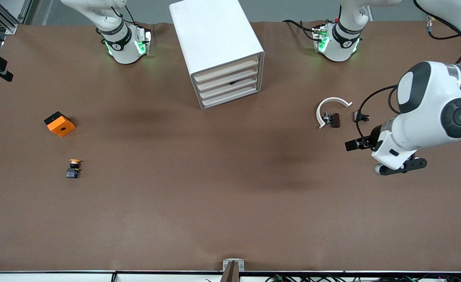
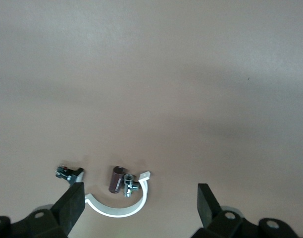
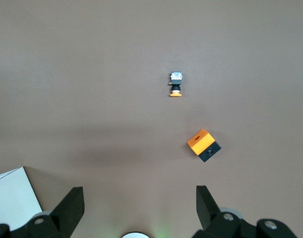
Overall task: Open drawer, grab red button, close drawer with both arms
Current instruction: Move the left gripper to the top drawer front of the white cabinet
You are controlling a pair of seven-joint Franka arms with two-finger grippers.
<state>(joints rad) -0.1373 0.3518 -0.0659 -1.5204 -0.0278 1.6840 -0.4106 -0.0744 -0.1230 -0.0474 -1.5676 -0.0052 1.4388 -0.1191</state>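
All four drawers (image 1: 230, 84) of the white cabinet (image 1: 215, 43) are closed; the red button is not visible. The left gripper (image 2: 141, 206) hovers, fingers apart, over a white clamp ring (image 2: 119, 208). The right gripper (image 3: 140, 206) hovers high over the table, fingers apart.

I see the cabinet (image 1: 216, 47) near the bases, mid-table, its four drawers (image 1: 228, 84) shut and stacked. Toward the right arm's end: the cube with a hole (image 1: 60, 124), and the button with the mushroom cap (image 1: 73, 169) nearer the front camera than the cube, well apart from it. Toward the left arm's end: the curved bracket (image 1: 329, 109) with a small cylinder (image 1: 335, 120) just beside it, and a small clamp piece (image 1: 360, 116) near both.
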